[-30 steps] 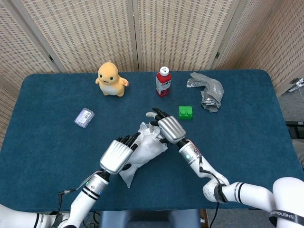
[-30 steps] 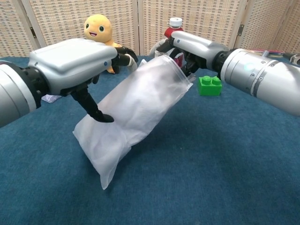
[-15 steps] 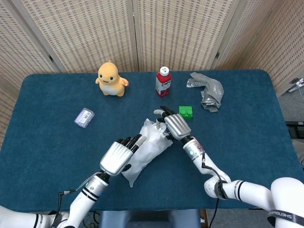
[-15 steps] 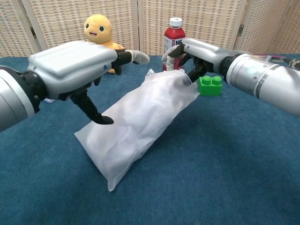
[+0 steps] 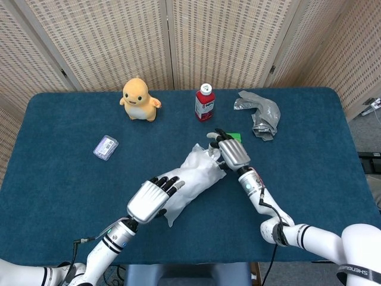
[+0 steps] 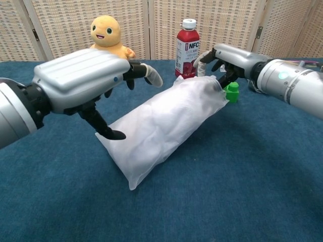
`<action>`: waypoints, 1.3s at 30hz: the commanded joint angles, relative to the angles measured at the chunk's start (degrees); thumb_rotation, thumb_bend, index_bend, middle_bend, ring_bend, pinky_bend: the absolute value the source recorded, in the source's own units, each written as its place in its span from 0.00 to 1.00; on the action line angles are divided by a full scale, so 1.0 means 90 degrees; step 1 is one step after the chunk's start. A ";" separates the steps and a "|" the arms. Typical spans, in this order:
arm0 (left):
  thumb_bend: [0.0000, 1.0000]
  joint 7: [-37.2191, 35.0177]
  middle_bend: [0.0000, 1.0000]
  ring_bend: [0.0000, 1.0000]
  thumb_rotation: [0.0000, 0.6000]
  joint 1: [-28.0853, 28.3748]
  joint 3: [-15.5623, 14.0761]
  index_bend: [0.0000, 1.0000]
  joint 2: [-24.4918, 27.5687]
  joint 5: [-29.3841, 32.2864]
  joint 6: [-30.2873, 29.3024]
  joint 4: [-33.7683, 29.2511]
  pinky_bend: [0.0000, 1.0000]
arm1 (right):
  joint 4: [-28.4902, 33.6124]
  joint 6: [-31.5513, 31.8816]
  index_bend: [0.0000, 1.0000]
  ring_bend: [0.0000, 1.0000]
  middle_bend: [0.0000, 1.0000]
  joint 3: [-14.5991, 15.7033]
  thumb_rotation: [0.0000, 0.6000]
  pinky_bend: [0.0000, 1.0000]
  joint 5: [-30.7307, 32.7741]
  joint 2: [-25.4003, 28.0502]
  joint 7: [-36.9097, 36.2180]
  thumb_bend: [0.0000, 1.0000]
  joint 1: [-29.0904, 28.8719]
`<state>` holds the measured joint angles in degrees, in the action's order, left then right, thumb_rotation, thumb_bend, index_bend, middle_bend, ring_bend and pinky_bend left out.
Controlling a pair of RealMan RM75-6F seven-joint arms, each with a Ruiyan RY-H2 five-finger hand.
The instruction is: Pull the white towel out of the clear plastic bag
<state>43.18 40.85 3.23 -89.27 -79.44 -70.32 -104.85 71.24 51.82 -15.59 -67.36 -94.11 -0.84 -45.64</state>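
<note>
Bag: clear plastic bag (image 6: 161, 126) lies mid-counter, white towel (image 5: 193, 179) filling it, none of it drawn out yet.
Long axis: runs diagonally, closed end near and to the robot's left, open mouth far and to its right, just short of the green block (image 6: 231, 92).
Left hand: left hand (image 5: 150, 199) sits at the closed end; fingers (image 6: 151, 74) open past the far edge of the bag, thumb above it. It neither grips nor cradles.
Right hand: right hand (image 5: 232, 152) is at the mouth, fingers curled together on the bunched plastic there. Holding plastic alone or towel too, not clear.
Key relation: the towel lies down-axis from the right hand, toward the left; the right hand is the one at the opening.
Next move, my reading: right hand gets hold of cloth at the mouth and draws along the axis, away from the left hand, which hovers open over the bottom.
Risk: the bag travels with the towel.
Surroundings: red bottle (image 5: 204, 103), yellow duck toy (image 5: 139, 99), crumpled grey bag (image 5: 260, 113), small packet (image 5: 106, 148) on the blue counter (image 5: 59, 179).
</note>
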 commanded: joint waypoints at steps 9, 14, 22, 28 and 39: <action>0.00 -0.0024 0.37 0.43 1.00 0.0039 -0.0028 0.28 -0.0013 -0.0303 0.0237 0.0052 0.61 | -0.0138 0.0008 0.78 0.04 0.20 0.0082 1.00 0.21 0.0172 0.0104 -0.0097 0.65 0.0237; 0.00 -0.0021 0.50 0.52 1.00 0.0091 -0.0051 0.31 -0.0048 -0.0399 0.0406 0.0043 0.66 | -0.0170 0.0002 0.78 0.04 0.20 0.0038 1.00 0.21 0.0190 0.0107 -0.0157 0.65 0.0248; 0.00 0.0035 0.60 0.57 1.00 0.0170 -0.0096 0.34 -0.0257 -0.0536 0.0652 0.0216 0.68 | -0.0186 -0.0043 0.78 0.04 0.20 0.0037 1.00 0.21 0.0201 0.0092 -0.0180 0.65 0.0259; 0.00 0.0075 0.71 0.64 1.00 0.0209 -0.0077 0.33 -0.0482 -0.0576 0.0760 0.0432 0.69 | -0.0159 -0.0017 0.78 0.04 0.20 0.0006 1.00 0.21 0.0195 0.0106 -0.0209 0.65 0.0275; 0.00 0.0157 0.80 0.70 1.00 0.0231 -0.0091 0.33 -0.0891 -0.0502 0.0950 0.0792 0.73 | -0.0182 -0.0070 0.78 0.04 0.20 -0.0014 1.00 0.21 0.0252 0.0070 -0.0245 0.65 0.0285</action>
<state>44.49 42.91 2.38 -97.10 -84.08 -61.90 -97.90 69.60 51.19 -15.72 -65.08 -93.48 -3.04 -43.08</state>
